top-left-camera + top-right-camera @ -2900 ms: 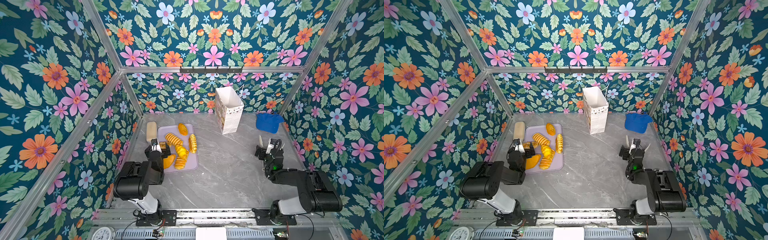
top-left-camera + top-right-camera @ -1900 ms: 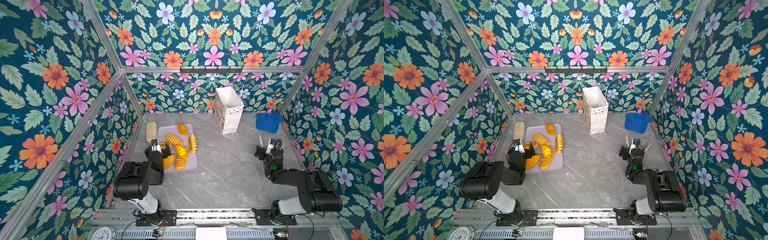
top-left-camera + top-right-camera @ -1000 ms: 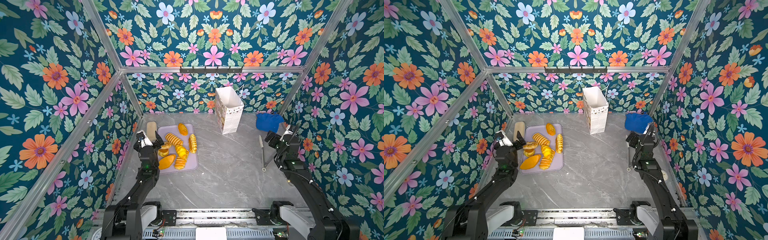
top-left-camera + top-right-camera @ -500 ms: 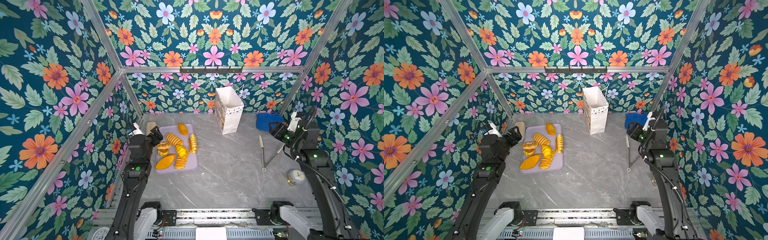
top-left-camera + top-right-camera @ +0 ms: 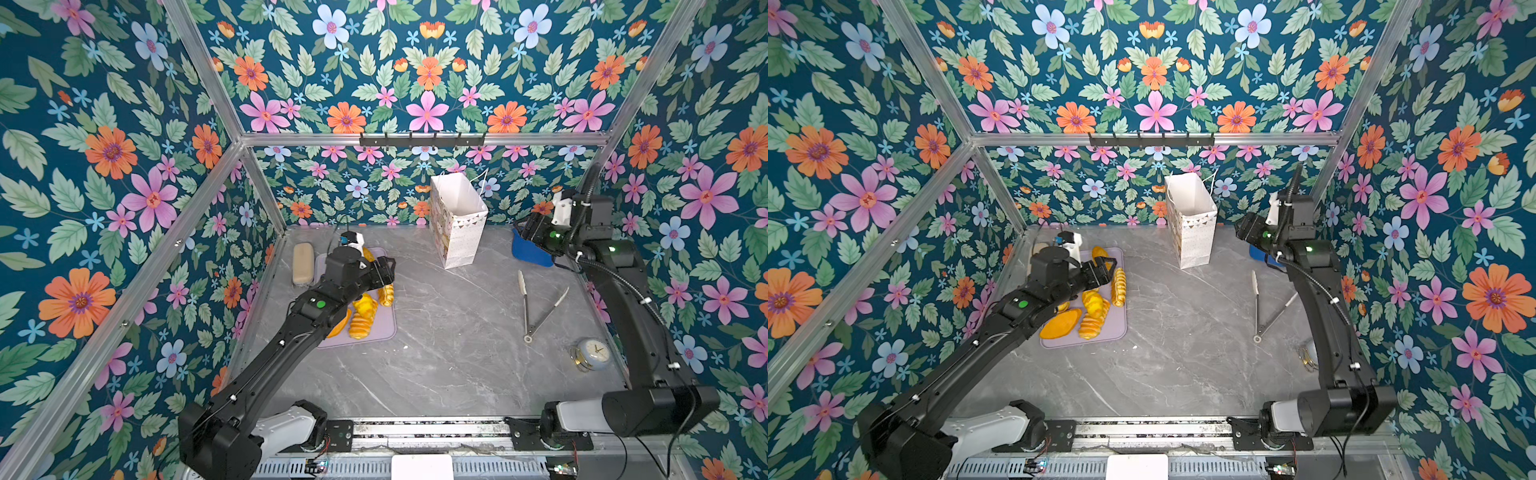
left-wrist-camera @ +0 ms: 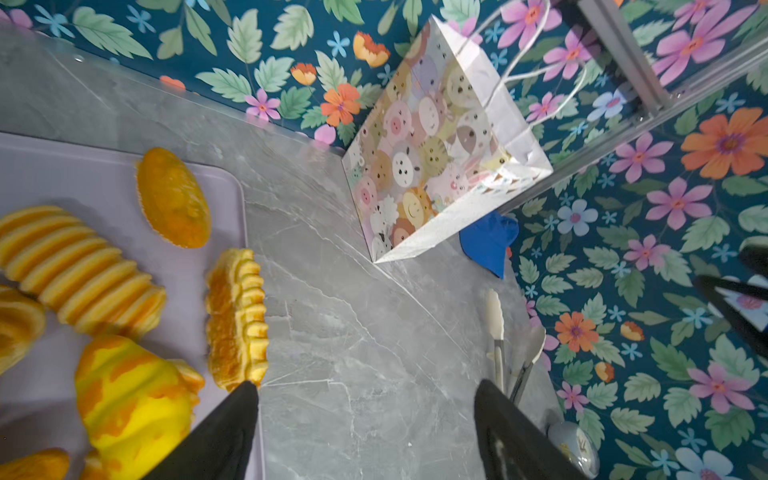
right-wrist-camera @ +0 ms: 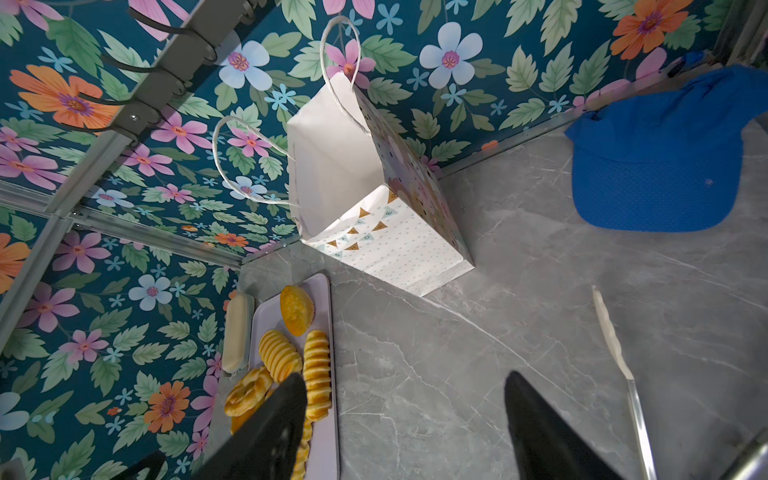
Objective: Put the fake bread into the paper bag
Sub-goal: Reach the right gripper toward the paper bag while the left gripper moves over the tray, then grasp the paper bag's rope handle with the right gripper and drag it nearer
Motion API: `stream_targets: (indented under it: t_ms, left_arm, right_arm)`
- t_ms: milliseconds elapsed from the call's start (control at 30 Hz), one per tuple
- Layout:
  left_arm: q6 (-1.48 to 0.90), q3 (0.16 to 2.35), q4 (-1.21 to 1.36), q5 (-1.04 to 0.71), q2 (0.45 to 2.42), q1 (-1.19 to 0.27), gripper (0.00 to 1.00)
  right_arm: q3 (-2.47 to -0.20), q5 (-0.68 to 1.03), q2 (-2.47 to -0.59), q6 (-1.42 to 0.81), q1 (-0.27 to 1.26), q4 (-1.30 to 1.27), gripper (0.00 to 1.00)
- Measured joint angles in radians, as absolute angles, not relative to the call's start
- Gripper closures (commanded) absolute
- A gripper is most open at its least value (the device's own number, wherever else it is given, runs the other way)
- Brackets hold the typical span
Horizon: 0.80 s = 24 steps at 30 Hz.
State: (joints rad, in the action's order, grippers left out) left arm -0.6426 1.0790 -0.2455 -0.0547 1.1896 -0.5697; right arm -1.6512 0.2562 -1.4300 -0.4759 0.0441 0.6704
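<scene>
Fake bread (image 5: pixel 360 322) lies where it lay, every piece on the lilac tray (image 5: pixel 386 329) by the table's left edge. None is in the paper bag (image 5: pixel 457 224), which stands open-mouthed near the far edge. What changed is the 2 arms: folded low at the near edge moments ago, they are now stretched out. The left hand (image 6: pixel 365 395) hangs over the tray's right edge, jaws wide apart with nothing between them. The right hand (image 7: pixel 405 384) sits high by the blue cap (image 5: pixel 530 253) in the far right corner, likewise spread and empty. So the task looks barely begun, with a first pick likely next. Their rise uncovers tongs (image 5: pixel 525 307) and a small clock (image 5: pixel 592 353) along the right edge. The table (image 5: pixel 436 374) is grey and marble-look. Floral wallpaper (image 5: pixel 124 166) covers 3 walls on an aluminium frame (image 5: pixel 178 241), with a hook rail (image 5: pixel 422 141) on the back wall.
</scene>
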Motion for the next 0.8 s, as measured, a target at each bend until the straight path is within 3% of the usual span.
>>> stream_targets:
  t_ms: [233,533,633,800]
  left_arm:
    - [-0.625,1.113,-0.207,0.010,1.279,-0.670,0.18]
    - [-0.626,1.067,-0.183,0.068,1.230,-0.678,0.17]
    - [-0.626,1.054,-0.184,0.081,1.213,-0.678,0.17]
    - [-0.628,1.029,-0.195,0.088,1.196,-0.677,0.16]
  right_arm:
    - [-1.988,0.234,-1.736,-0.392,0.091,0.760,0.23]
    - [-2.658,0.159,-2.241,-0.264,0.131,1.024,0.25]
    - [-2.736,0.147,-2.310,-0.252,0.129,1.058,0.29]
    - [-2.664,0.151,-2.312,-0.247,0.132,1.030,0.40]
